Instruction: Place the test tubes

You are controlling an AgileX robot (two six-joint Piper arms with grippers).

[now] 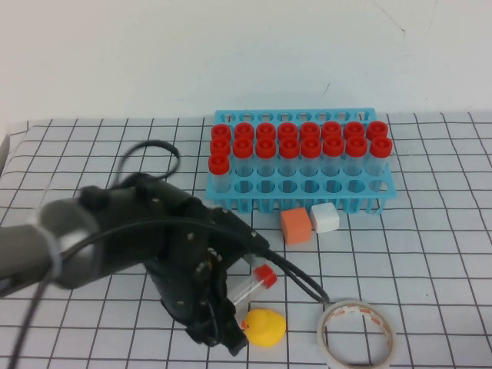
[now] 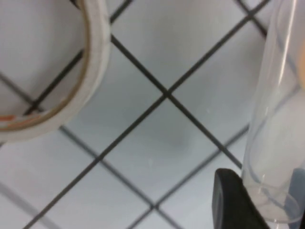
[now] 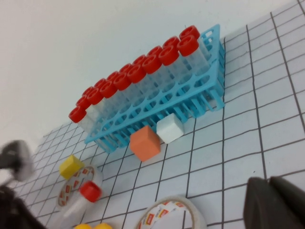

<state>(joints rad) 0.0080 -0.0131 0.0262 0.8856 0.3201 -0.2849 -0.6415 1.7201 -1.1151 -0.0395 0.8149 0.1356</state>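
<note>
A blue rack (image 1: 307,201) at the back right holds several red-capped test tubes (image 1: 300,142) in its rear rows; the right wrist view shows the same rack (image 3: 209,90). One loose red-capped tube (image 1: 257,283) lies tilted near the front, its lower end under my left arm. My left gripper (image 1: 227,307) is down over that end. In the left wrist view the clear tube (image 2: 276,119) sits between the fingers of the left gripper (image 2: 267,200), pressed against the black finger (image 2: 228,200). My right gripper (image 3: 269,191) hangs shut and empty above the grid mat, out of the high view.
A tape roll (image 1: 359,332) lies at the front right, beside a yellow duck (image 1: 265,327) next to my left gripper. An orange cube (image 1: 295,225) and a white cube (image 1: 325,217) sit just before the rack. A yellow cube (image 3: 71,165) shows in the right wrist view.
</note>
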